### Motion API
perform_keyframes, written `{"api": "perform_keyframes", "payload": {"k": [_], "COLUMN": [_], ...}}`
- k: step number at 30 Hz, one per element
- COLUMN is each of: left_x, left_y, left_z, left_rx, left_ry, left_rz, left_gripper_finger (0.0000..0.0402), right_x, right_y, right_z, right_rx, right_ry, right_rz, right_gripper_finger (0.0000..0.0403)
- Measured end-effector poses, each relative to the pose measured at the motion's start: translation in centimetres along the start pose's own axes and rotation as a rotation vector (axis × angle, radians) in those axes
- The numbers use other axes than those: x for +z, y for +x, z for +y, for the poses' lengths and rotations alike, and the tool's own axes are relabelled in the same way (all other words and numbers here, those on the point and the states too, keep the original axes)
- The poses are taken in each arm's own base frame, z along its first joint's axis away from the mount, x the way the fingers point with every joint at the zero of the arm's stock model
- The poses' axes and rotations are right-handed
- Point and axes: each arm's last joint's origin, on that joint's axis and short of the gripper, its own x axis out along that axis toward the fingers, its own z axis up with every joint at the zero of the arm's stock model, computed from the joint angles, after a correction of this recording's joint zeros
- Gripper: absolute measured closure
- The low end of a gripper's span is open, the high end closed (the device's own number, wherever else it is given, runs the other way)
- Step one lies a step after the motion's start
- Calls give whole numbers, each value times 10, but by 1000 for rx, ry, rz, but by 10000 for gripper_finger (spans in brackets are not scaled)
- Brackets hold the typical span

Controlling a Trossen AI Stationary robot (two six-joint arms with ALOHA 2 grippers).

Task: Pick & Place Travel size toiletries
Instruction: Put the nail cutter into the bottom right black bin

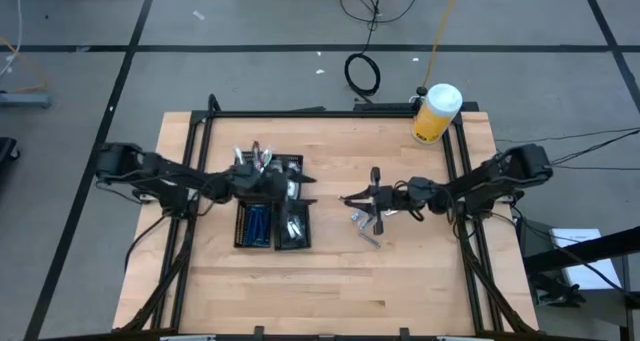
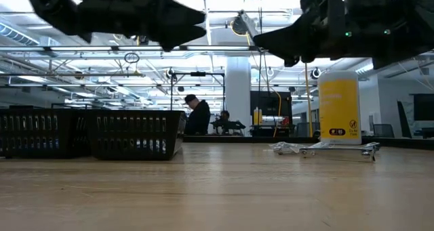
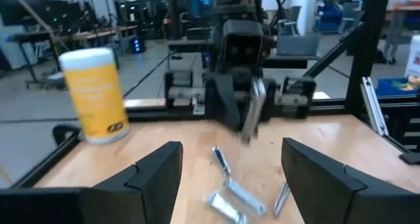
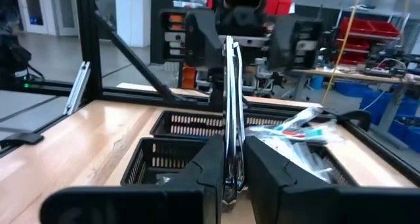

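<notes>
The black four-compartment tray (image 1: 272, 209) lies left of centre and holds toiletries: blue pieces (image 1: 257, 224) and white, green and pink sticks (image 1: 262, 159). Several silvery tubes (image 1: 365, 227) lie flat on the wood right of it, also in the left wrist view (image 3: 230, 199). My right gripper (image 1: 365, 196) hovers over that pile, shut on one silvery tube (image 4: 231, 99). My left gripper (image 1: 295, 186) is above the tray's right side, open (image 3: 231, 148) and facing the right gripper. My right gripper pinches a silvery tube between its two fingers (image 4: 213, 161) at one end (image 4: 231, 175). The rest of the tube stands out past the fingertips. In the left wrist view the tube (image 3: 252, 109) is lifted clear of the table, slightly tilted.
A big yellow jar with a white lid (image 1: 435, 113) stands at the table's far right corner. A black frame (image 1: 330, 112) runs along the table's edges. Bare wood lies toward the near edge (image 1: 330, 291). People sit far behind the table in the room (image 2: 198, 116).
</notes>
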Motion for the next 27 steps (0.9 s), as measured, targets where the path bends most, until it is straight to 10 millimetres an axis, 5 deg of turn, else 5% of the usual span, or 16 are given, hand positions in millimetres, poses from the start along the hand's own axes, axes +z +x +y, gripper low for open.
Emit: {"api": "perform_keyframes", "payload": {"k": [10,18,27], "left_x": [0,-4,-5], "left_y": [52,70,75], "left_z": [-8,-8,-8], "left_rx": [-26,-27,-24], "left_ry": [3,-23,2], "left_rz": [20,25,25], "left_gripper_finger": [142,146,197], "right_x": [-1,-1,-1], "right_y": [5,5,4], "right_z": [2,2,2], "right_rx": [7,8,8], "right_ry": [-21,-21,-21], "right_rz": [2,5,6], "right_gripper_finger": [371,371,371]}}
